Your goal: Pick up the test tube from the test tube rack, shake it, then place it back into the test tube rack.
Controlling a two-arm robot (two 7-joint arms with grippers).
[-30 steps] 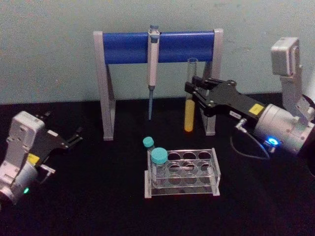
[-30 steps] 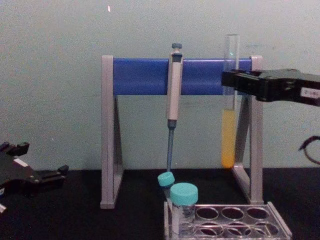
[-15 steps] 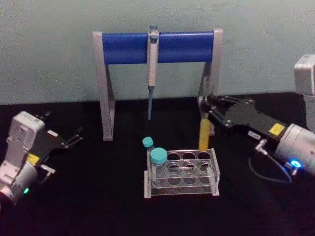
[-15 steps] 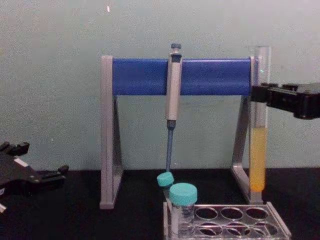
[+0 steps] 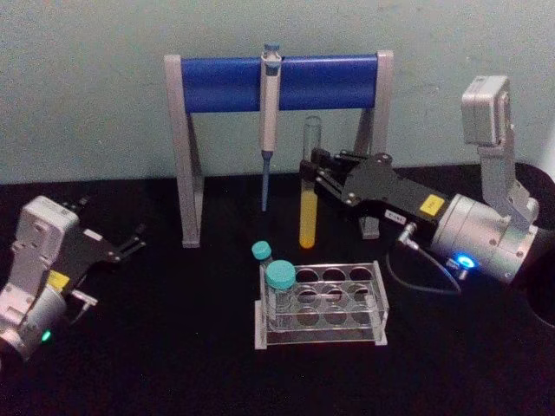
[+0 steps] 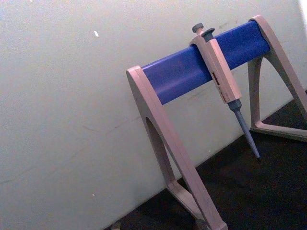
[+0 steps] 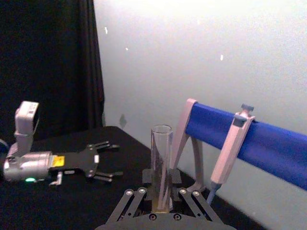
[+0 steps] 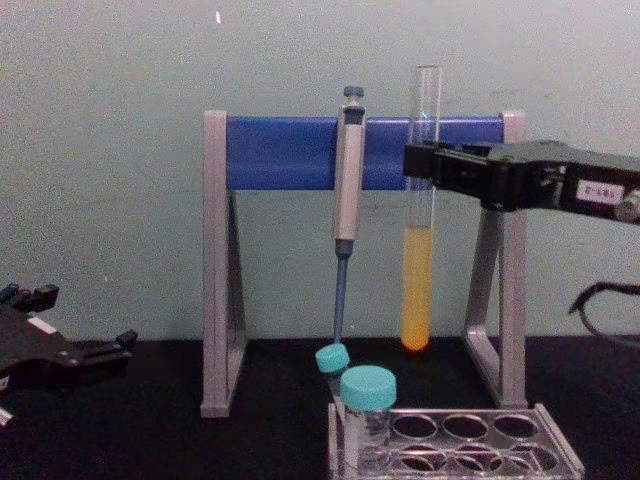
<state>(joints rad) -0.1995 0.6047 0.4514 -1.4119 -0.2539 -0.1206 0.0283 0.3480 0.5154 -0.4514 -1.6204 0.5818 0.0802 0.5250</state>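
Glass test tube (image 5: 308, 195), yellow inside, hangs upright just beyond the rack (image 5: 321, 341), clamped by the right claw (image 5: 310, 176). Mid-shake, I judge; next comes lowering it into a free hole. Left claw (image 5: 132, 243) idles open, far left.

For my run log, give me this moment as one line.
right tool: shut on test tube, upright, raised clear of test tube rack | left tool: open, parked at left

One test tube (image 5: 308, 204), one test tube rack (image 5: 379, 296), two teal-capped vials (image 5: 280, 284) (image 5: 261, 251), one pipette (image 5: 269, 104) and one pipette stand (image 5: 225, 84).
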